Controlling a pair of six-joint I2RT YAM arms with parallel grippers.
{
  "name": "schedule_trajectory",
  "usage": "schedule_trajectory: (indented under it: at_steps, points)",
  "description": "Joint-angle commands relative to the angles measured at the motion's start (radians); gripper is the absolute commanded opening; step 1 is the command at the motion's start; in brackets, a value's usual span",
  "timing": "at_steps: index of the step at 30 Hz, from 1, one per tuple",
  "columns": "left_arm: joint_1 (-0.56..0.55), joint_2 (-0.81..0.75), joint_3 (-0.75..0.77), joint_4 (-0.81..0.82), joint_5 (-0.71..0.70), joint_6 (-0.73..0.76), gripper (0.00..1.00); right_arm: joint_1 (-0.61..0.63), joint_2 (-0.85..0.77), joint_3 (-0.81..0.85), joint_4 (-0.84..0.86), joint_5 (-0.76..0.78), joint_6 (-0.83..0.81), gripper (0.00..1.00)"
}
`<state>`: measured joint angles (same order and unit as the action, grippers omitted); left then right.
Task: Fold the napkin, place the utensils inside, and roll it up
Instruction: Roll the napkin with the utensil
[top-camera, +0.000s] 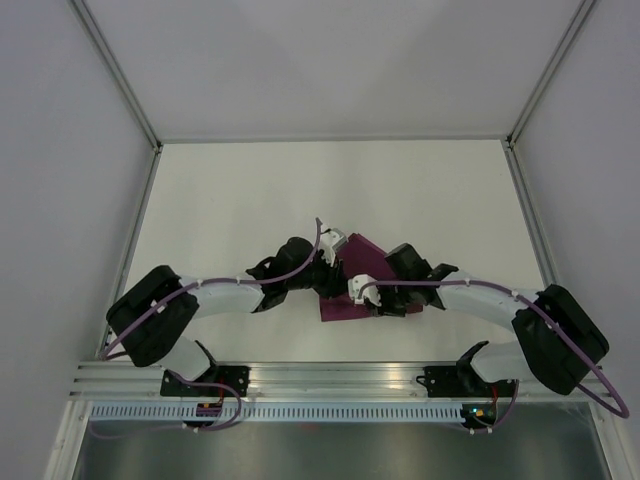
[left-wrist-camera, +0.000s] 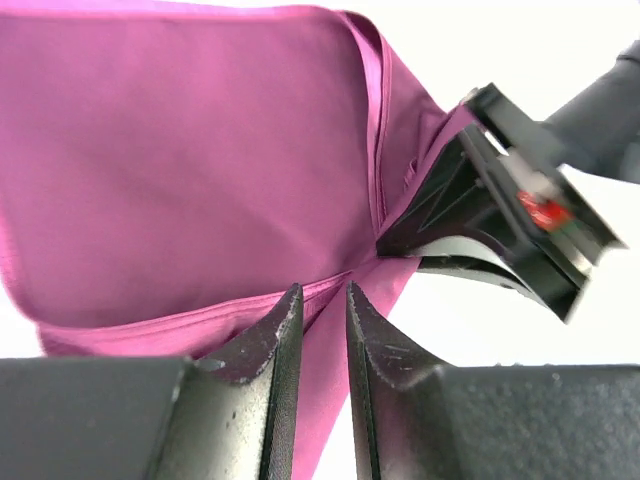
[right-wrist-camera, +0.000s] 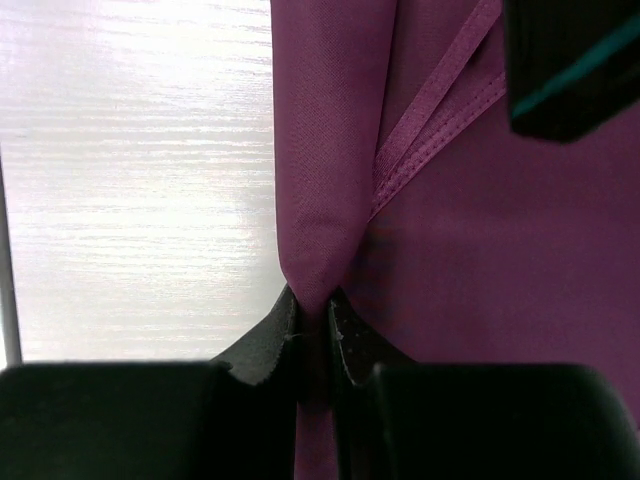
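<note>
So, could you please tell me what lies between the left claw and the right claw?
Only the napkin, bunched from the left claw to the right claw; the top view shows it.

No text, label or number is readable

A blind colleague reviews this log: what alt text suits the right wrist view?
The right gripper pinches a narrow fold of the magenta napkin between its black jaws. Hemmed cloth fills the right side, and the pale wood-grain table shows at left.
</note>
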<state>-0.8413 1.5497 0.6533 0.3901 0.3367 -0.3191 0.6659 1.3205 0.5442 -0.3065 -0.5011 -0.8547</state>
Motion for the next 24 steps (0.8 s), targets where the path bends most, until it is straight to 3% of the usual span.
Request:
schedule_trajectory:
  at_steps: [1, 4, 8, 14, 24]
  points:
    - [0.001, -0.092, -0.073, 0.136, -0.116, 0.063, 0.29, -0.037, 0.081, 0.052, -0.166, -0.091, -0.041, 0.0]
    - [0.001, -0.158, -0.179, 0.292, -0.153, 0.072, 0.29, -0.075, 0.15, 0.114, -0.233, -0.137, -0.067, 0.01]
    - [-0.028, -0.212, -0.26, 0.365, -0.191, 0.124, 0.33, -0.123, 0.262, 0.192, -0.328, -0.184, -0.104, 0.01]
    - [-0.166, -0.192, -0.2, 0.267, -0.314, 0.317, 0.38, -0.173, 0.42, 0.302, -0.431, -0.224, -0.144, 0.0]
    - [-0.326, 0.038, -0.057, 0.162, -0.387, 0.563, 0.42, -0.216, 0.577, 0.416, -0.529, -0.254, -0.182, 0.0]
